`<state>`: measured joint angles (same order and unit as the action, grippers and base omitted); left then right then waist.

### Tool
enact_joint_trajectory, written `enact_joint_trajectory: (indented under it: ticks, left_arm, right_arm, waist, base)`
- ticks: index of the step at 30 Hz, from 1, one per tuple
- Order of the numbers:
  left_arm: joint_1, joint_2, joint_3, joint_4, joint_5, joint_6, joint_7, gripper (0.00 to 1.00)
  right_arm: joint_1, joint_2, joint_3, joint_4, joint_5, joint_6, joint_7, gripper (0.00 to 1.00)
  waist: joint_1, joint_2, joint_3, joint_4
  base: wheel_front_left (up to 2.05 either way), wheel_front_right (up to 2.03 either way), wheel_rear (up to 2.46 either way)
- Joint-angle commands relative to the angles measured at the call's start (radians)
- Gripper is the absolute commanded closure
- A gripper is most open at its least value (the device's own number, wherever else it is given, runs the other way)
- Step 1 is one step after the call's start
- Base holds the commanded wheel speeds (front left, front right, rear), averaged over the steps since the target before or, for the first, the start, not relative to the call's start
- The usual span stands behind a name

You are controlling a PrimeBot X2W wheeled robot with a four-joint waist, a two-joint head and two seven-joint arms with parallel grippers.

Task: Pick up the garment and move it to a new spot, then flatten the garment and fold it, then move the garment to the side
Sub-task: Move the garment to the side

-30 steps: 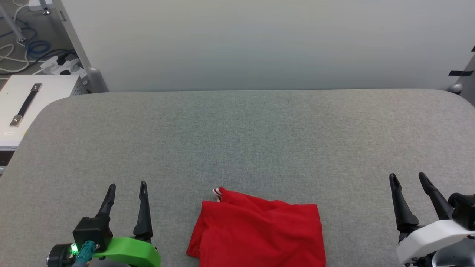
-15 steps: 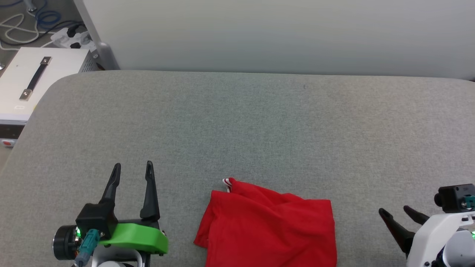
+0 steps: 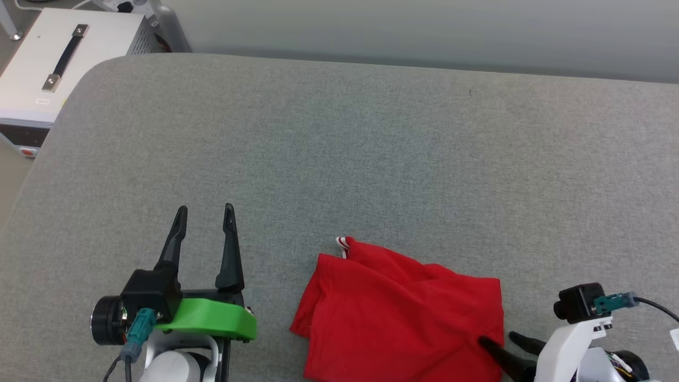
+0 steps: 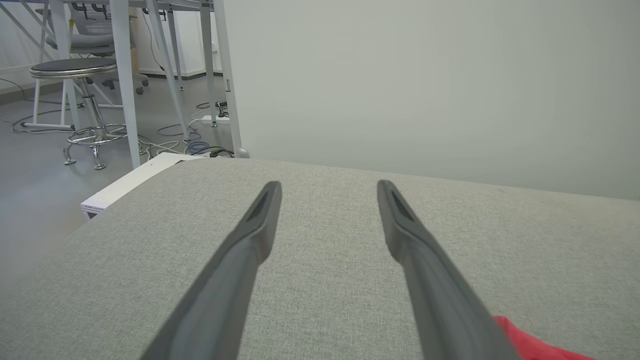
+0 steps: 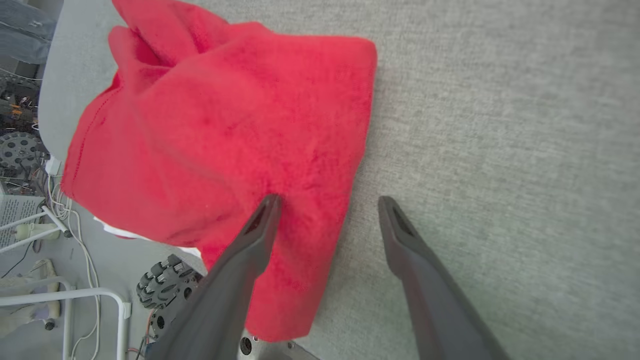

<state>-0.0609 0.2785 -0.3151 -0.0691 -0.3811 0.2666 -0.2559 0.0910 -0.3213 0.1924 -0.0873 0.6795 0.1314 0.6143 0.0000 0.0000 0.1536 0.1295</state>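
Note:
The garment (image 3: pixel 403 313) lies crumpled and red at the near edge of the grey table (image 3: pixel 371 159), a bit of red-and-white striped trim at its far left corner. My left gripper (image 3: pixel 206 208) stands open to its left, apart from it, nothing between its fingers. My right gripper (image 3: pixel 498 338) is open at the garment's right edge. In the right wrist view one finger of the right gripper (image 5: pixel 328 200) lies over the garment (image 5: pixel 225 125) and the other over bare table. The left wrist view has the left gripper (image 4: pixel 328 185) above the table and a red corner of the garment (image 4: pixel 530 345).
A white box with a black handle (image 3: pixel 53 58) stands beside the table's far left corner. A pale wall runs behind the table. The garment hangs over the near edge, above the robot's wheels (image 5: pixel 160 295). A stool (image 4: pixel 85 70) and cables are on the floor at the left.
The head camera has tilted down, shifting the whole picture. My right gripper has swung in from the right and turned toward the garment's right edge. The left gripper stays open in place.

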Motion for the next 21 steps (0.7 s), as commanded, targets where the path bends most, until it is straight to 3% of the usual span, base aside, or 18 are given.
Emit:
enact_joint_trajectory:
  ticks: [1, 11, 12, 13, 14, 15, 21]
  left_arm:
    - [-0.019, -0.009, 0.006, 0.005, 0.015, -0.008, -0.006, 0.00]
    - [-0.035, -0.044, 0.040, 0.022, 0.044, -0.041, -0.006, 0.00]
    - [-0.035, -0.046, 0.044, 0.022, 0.047, -0.044, -0.006, 0.00]
    - [-0.034, -0.049, 0.047, 0.023, 0.048, -0.046, -0.006, 0.00]
    - [-0.033, -0.051, 0.049, 0.023, 0.050, -0.048, -0.006, 0.00]
    - [-0.032, -0.054, 0.053, 0.024, 0.052, -0.051, -0.006, 0.00]
    - [-0.028, -0.066, 0.069, 0.029, 0.062, -0.066, -0.006, 0.00]
  right_arm:
    - [-0.021, 0.002, 0.015, 0.018, 0.012, -0.001, -0.011, 0.00]
    - [-0.067, 0.002, 0.136, 0.161, 0.067, -0.001, -0.026, 0.00]
    - [-0.070, 0.003, 0.140, 0.168, 0.072, -0.001, -0.029, 0.20]
    - [-0.073, 0.001, 0.142, 0.172, 0.071, -0.001, -0.033, 0.62]
    - [-0.076, 0.000, 0.144, 0.177, 0.072, -0.001, -0.035, 0.78]
    - [-0.078, -0.001, 0.146, 0.182, 0.074, -0.001, -0.037, 1.00]
    - [-0.090, -0.012, 0.148, 0.199, 0.076, -0.001, -0.043, 1.00]
  waist:
    - [0.0000, 0.0000, 0.024, 0.011]
    - [0.0000, 0.0000, 0.058, 0.015]
    - [0.0000, 0.0000, 0.058, 0.014]
    - [0.0000, 0.0000, 0.059, 0.013]
    - [0.0000, 0.0000, 0.059, 0.013]
    - [0.0000, 0.0000, 0.058, 0.012]
    - [0.0000, 0.0000, 0.053, 0.008]
  base:
    - [0.00, 0.00, 0.00]
    - [0.00, 0.00, 0.00]
    - [0.00, 0.00, 0.00]
    - [0.00, 0.00, 0.00]
    - [0.00, 0.00, 0.00]
    - [0.00, 0.00, 0.00]
    - [0.00, 0.00, 0.00]
